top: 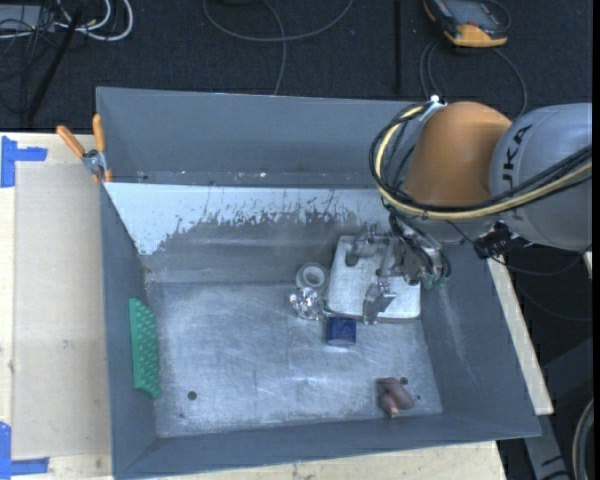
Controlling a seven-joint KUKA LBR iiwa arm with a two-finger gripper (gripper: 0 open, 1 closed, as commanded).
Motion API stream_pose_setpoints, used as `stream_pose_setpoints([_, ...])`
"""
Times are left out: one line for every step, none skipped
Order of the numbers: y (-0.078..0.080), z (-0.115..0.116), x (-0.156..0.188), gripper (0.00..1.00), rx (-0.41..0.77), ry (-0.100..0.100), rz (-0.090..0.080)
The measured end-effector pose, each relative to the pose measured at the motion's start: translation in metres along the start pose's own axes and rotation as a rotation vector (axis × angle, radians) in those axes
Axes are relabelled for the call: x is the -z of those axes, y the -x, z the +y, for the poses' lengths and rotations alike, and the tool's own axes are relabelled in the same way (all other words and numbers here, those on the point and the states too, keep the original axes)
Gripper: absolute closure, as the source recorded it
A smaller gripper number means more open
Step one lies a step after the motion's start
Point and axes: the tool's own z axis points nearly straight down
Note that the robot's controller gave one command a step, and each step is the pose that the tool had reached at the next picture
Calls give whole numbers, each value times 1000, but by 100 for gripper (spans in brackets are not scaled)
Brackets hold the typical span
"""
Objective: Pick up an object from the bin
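My gripper (382, 276) sits low in the right-centre of the bin (230, 368), over a flat white rectangular block (341, 286) on the floor near the back wall. Can't tell how far open it is or whether it has hold of anything, since my own wrist hardware covers that spot. A small blue cube (341, 331) lies just at the block's front-left corner. A clear crumpled thing (307, 293) lies just left of the block. A brownish lump (393, 396) is near the front wall, well apart. A green textured strip (143, 346) runs along the left wall, far from me.
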Motion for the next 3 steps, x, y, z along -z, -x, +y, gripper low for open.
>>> stream_pose_setpoints([-1, 53, -45, 0, -11, 3, -13])
stream_pose_setpoints([-1, 53, -45, 100, -12, 3, -15])
stream_pose_setpoints([-8, 59, 49, 100, -55, 2, -9])
